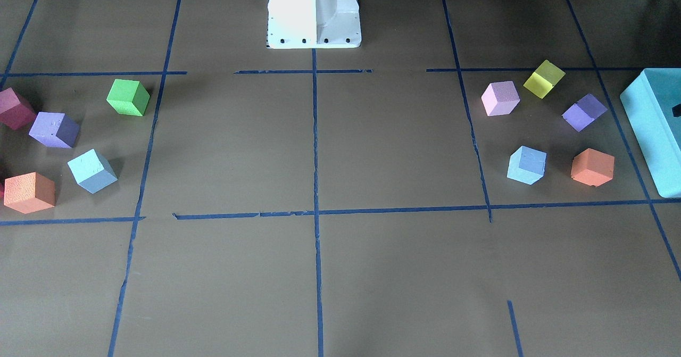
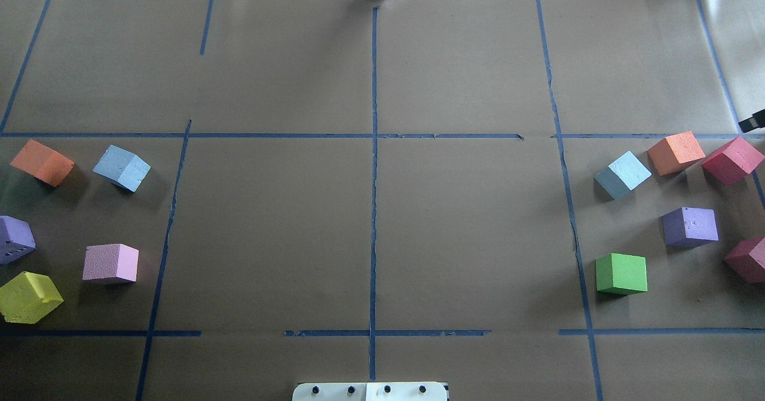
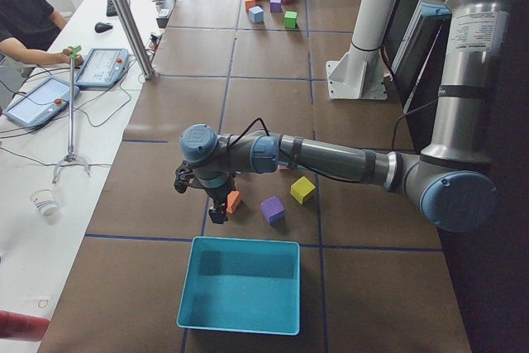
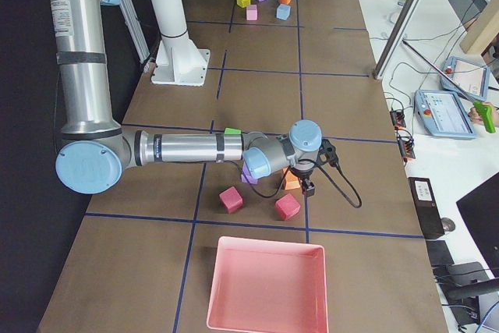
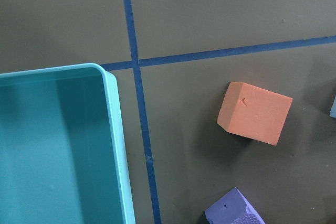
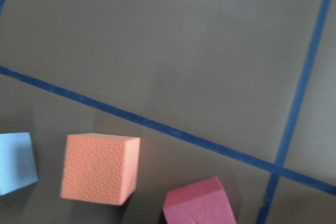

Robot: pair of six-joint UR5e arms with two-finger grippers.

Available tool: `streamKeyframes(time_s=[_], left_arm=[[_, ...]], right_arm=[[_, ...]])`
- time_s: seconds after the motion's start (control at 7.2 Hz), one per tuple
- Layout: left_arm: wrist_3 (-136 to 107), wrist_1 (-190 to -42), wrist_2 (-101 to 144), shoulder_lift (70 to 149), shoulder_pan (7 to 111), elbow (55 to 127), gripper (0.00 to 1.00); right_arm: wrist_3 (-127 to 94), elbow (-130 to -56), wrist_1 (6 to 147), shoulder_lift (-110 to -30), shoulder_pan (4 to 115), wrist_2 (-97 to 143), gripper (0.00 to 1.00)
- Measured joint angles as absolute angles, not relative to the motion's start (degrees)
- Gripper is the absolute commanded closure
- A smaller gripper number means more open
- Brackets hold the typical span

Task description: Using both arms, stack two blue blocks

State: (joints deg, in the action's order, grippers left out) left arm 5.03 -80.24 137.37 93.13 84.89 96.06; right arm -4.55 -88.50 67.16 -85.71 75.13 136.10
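Two pale blue blocks lie apart on the brown table. One (image 2: 122, 167) is on the robot's left, also in the front view (image 1: 526, 165). The other (image 2: 622, 174) is on the robot's right, also in the front view (image 1: 91, 171) and at the right wrist view's left edge (image 6: 16, 162). In the exterior left view, the left gripper (image 3: 216, 211) hangs beside an orange cube (image 3: 234, 201). In the exterior right view, the right gripper (image 4: 309, 188) hangs by another orange cube (image 4: 292, 181). I cannot tell whether either gripper is open or shut. No fingers show in the wrist views.
Purple, pink, yellow and orange cubes lie near the blue block on the robot's left, and purple, green, orange and crimson cubes near the one on its right. A turquoise box (image 1: 654, 128) stands at the robot's far left and a pink tray (image 4: 265, 286) at its far right. The white pedestal (image 1: 314, 11) is at the middle back.
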Motion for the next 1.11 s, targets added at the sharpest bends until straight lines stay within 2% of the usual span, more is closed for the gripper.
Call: streamKeyframes(time_s=[0.56, 1.11], left_arm=[[5.1, -80.3, 137.4, 93.3, 84.8, 95.7, 0.0], [5.2, -80.3, 137.5, 93.3, 84.8, 96.0, 0.0]], right_arm=[[-15.2, -92.1, 66.6, -80.0, 62.5, 129.8, 0.0], [-16.3, -94.0, 66.6, -82.0, 56.9, 124.6, 0.0]])
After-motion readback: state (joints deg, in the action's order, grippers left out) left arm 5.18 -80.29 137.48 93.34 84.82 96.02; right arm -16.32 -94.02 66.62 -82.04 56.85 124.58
